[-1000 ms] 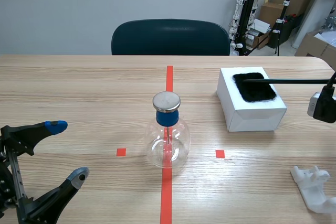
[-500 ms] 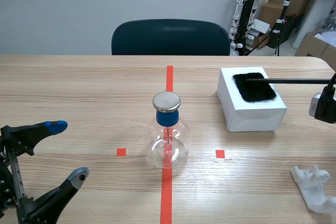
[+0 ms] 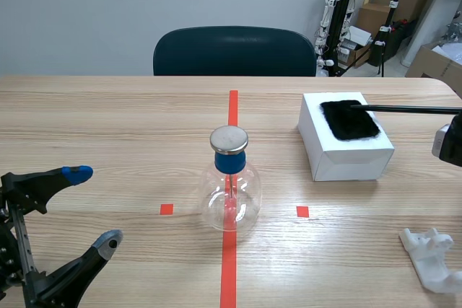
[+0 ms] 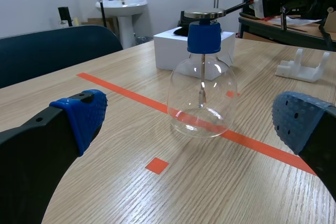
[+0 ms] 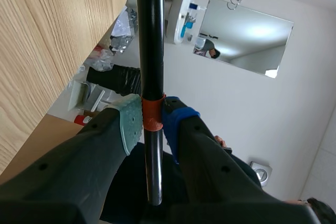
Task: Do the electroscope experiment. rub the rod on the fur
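The black rod (image 3: 404, 110) is being drawn rightward across the black fur (image 3: 349, 122), its tip lying further right than a second ago. The left pincer (image 3: 92, 208) is being held released, low over the desk (image 3: 108, 120). The glass electroscope (image 3: 231, 192) is standing mid-desk. Rightward, the fur is lying atop a white box (image 3: 346, 160), the rod being clenched by the right pincer (image 5: 152, 124).

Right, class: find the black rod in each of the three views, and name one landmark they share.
Scene view: the rod runs in from the right edge, its tip on the fur atop the box.
Left wrist view: a thin line behind the flask cap.
Right wrist view: clamped between the right gripper fingers.
Shared landmark: the wooden table.
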